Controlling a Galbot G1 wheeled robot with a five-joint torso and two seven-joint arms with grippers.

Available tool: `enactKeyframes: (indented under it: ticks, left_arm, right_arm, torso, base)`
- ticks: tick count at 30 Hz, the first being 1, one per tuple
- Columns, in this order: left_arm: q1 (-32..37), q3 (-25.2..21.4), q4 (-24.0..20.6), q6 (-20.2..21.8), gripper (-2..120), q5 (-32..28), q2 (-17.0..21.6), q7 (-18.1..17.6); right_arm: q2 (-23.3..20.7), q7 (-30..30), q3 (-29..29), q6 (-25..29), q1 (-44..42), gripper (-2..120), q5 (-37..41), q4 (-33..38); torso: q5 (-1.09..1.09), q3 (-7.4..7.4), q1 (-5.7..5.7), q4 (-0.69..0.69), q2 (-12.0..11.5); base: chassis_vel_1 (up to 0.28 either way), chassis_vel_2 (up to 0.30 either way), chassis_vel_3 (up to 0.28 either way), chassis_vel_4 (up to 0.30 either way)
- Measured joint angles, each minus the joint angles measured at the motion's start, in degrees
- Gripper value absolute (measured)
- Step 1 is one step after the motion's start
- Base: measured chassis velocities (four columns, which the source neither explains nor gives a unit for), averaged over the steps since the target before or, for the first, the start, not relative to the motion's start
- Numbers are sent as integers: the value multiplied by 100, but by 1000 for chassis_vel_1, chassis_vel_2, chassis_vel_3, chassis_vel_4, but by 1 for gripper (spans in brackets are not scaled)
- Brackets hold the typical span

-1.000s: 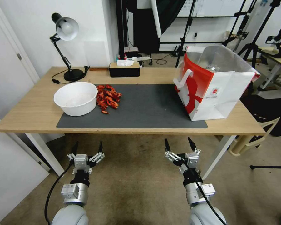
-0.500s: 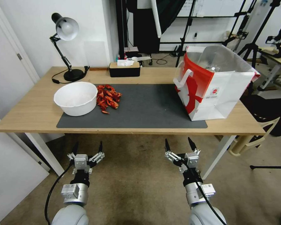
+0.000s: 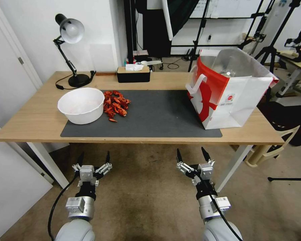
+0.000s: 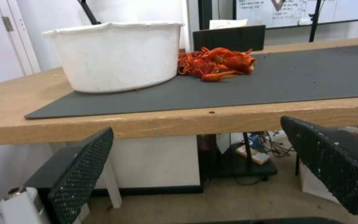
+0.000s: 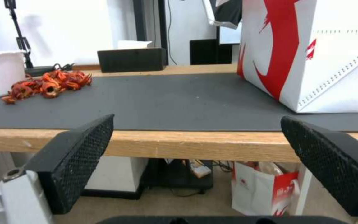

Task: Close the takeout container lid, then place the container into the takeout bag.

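**Both arms parked below table edge, bag on right**

Head view: takeout bag [image 3: 229, 97] stands open at the mat's [image 3: 150, 113] right end; something clear w/ a white cap inside, hard to make out. Right wrist view adds a second red-white bag [image 5: 266, 189] on the floor under the table. Left gripper [image 3: 94, 157] & right gripper [image 3: 191, 154]: fingers wide apart, holding nothing, near side of table [image 3: 33, 120].

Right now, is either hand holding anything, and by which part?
Nothing is held: the left hand and right hand are both open, below the table's front edge.
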Motion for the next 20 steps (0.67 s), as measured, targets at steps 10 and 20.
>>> enactKeyframes:
  ticks: [10, 20]
  left_arm:
    - [0, 0, 0, 0, 100, 0, 0, 0]
    - [0, 0, 0, 0, 100, 0, 0, 0]
  right_arm:
    - [0, 0, 0, 0, 0, 100, 0, 0]
    - [0, 0, 0, 0, 0, 100, 0, 0]
  torso:
    - [0, 0, 0, 0, 0]
    - [0, 0, 0, 0, 0]
  base:
    - [0, 0, 0, 0]
    - [0, 0, 0, 0]
